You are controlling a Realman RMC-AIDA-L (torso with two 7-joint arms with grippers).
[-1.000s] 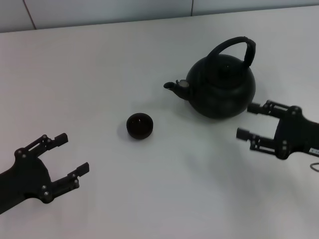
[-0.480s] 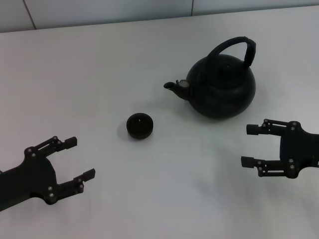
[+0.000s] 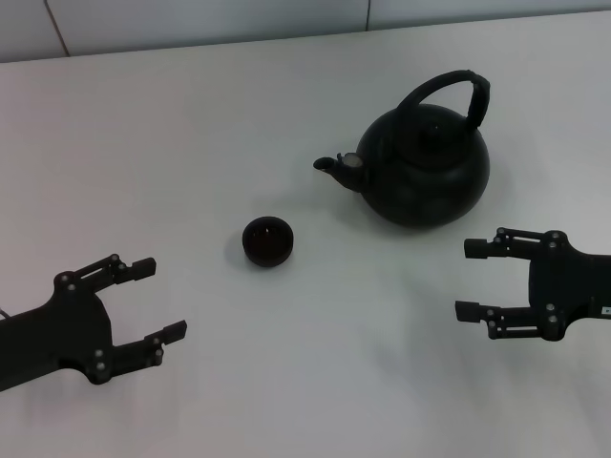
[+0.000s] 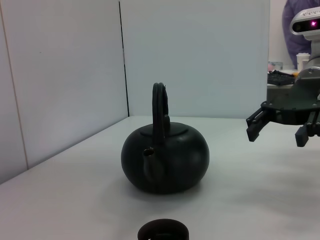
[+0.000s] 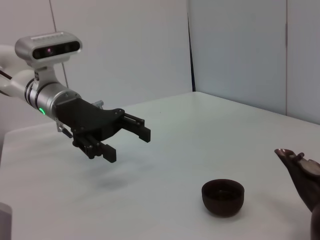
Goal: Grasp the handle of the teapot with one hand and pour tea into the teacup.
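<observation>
Both grippers have drifted slightly: right gripper [image 3: 468, 279] spread and empty, near the teapot [image 3: 425, 172]; left gripper [image 3: 158, 299] likewise, well short of the teacup [image 3: 267, 240]. Only the left wrist view shows the handle [image 4: 160, 107] edge-on above the spout.

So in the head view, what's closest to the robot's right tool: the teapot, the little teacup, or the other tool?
From the right tool:
1. Teapot, just beyond it.
2. Teacup, mid-table, toward the left.
3. Left tool, far across, on the left side.

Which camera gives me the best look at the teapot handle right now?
The head view: the handle arches clear over the teapot. The left wrist view shows it edge-on. The right wrist view shows only the spout, no handle.
</observation>
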